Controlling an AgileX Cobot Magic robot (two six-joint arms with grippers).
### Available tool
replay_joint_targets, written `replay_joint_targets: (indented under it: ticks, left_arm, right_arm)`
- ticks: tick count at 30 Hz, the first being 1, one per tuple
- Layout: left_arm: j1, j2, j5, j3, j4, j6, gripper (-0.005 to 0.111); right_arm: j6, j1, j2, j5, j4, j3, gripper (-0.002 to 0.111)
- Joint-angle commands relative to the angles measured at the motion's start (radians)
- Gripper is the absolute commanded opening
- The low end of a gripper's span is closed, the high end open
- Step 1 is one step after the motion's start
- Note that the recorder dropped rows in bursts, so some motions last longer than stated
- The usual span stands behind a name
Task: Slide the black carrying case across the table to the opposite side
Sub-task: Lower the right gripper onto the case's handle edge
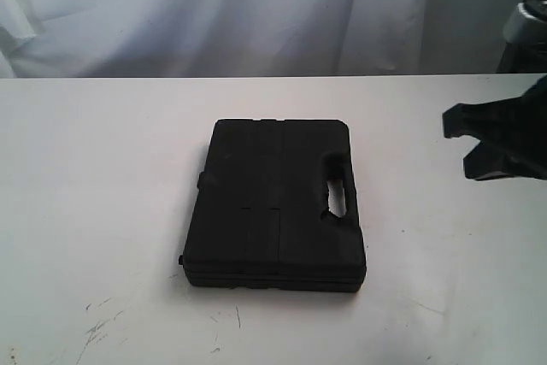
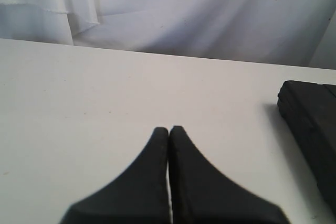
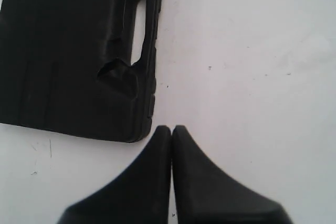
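While the black case lies flat mid-way across the counter, handle rightward | right tool pressed together, right of case, not touching | left tool together, left of case.

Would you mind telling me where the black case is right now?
In the exterior view the case lies flat near the middle of the table, its handle edge facing the right gripper at that view's right side.
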Motion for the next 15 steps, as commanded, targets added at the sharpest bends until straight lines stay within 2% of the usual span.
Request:
replay_joint_targets:
  ticks: [1, 9, 15]
  left_arm:
    - [0.002, -0.004, -0.007, 0.005, 0.0, 0.002, 0.0]
    - [0.002, -0.004, -0.007, 0.005, 0.0, 0.002, 0.0]
    - [0.002, -0.004, -0.007, 0.005, 0.0, 0.002, 0.0]
  right_arm:
    - [0.089, 0.071, 0.097, 0.007, -0.081, -0.074, 0.0]
    - [0.136, 0.171, 0.259, 0.009, -0.092, -0.223, 0.0]
    - [0.173, 0.181, 0.396, 0.042, -0.1, -0.333, 0.0]
